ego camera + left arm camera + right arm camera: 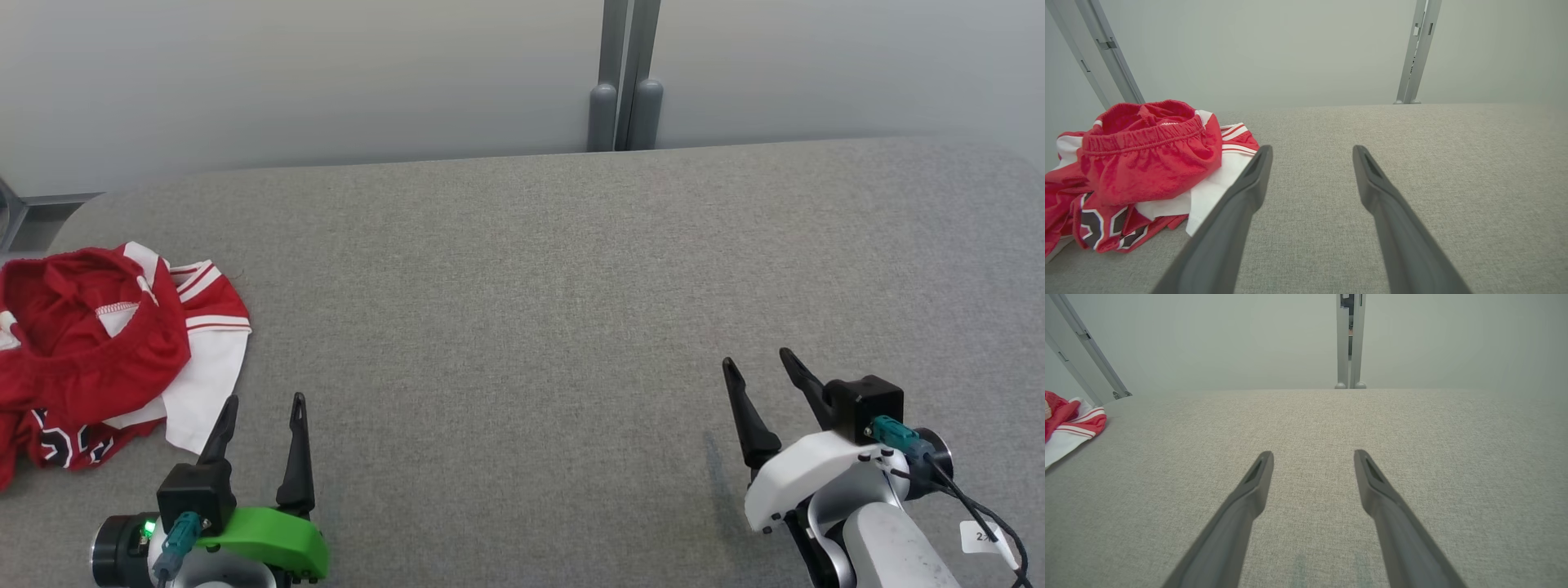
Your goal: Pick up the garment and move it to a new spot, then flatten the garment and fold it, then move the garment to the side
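The crumpled red-and-white shorts [90,351] lie at the left edge of the grey counter [522,269]. The left gripper [265,400] is just beside their white hem, fingers spread and empty. The right gripper [756,358] is well apart from them, its fingers also spread and empty.

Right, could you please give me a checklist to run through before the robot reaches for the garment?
1. Left pincer open, holding nothing: ok.
2. Right pincer open, holding nothing: ok.
3. Garment near the left pincer: ok, a crumpled heap just ahead and to its left.
4. Whole garment on the table: cannot tell, as it runs past the head view's left edge.
5. Room for a new spot: ok, the table's grey surface lies bare across the middle.
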Available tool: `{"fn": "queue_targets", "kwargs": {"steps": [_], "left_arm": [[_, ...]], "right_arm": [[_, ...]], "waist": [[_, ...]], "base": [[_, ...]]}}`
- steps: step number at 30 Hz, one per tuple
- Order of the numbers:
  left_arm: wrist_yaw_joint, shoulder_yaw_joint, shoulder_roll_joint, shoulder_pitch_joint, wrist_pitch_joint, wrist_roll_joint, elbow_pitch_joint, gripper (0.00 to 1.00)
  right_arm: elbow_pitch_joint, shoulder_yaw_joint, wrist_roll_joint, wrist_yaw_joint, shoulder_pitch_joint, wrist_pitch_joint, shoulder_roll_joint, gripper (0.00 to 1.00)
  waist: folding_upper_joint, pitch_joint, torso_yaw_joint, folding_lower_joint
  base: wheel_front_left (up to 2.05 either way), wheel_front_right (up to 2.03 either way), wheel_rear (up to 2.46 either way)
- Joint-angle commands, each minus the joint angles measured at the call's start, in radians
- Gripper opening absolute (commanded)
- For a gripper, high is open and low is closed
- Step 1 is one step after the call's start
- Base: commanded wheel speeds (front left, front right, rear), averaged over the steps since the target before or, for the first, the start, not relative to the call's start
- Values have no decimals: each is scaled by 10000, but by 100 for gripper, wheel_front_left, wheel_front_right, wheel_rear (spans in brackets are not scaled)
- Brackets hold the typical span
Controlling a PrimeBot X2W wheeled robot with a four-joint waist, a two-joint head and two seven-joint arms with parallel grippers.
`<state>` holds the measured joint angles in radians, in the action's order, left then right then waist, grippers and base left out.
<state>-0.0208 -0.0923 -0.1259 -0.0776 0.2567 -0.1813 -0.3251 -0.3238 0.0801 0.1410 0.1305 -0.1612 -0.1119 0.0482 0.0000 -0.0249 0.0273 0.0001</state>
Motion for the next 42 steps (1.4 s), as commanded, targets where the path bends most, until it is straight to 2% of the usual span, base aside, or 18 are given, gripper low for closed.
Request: {"fn": "queue_targets", "kwargs": {"steps": [1,16,20,42], "left_arm": [[28,-3,-71,-142,86,172,-4,100],[62,-61,-82,-212,92,77,-57,100],[58,-72,-70,-262,91,60,-79,100],[161,-234,-209,154,9,-66,-4,100]], "right_arm": [[-56,27,-199,4,-140,-53,39,100],[-52,56,-160,4,-164,-71,37,100],[-17,-7,-166,2,-88,-134,36,100],[117,324,-53,2,94,-78,37,100]], "waist": [[0,-5,5,-1],[0,-103,60,-1],[0,-114,262,-1],[0,-31,3156,-1]], "base": [[0,0,0],[0,0,0],[0,0,0],[0,0,0]]}}
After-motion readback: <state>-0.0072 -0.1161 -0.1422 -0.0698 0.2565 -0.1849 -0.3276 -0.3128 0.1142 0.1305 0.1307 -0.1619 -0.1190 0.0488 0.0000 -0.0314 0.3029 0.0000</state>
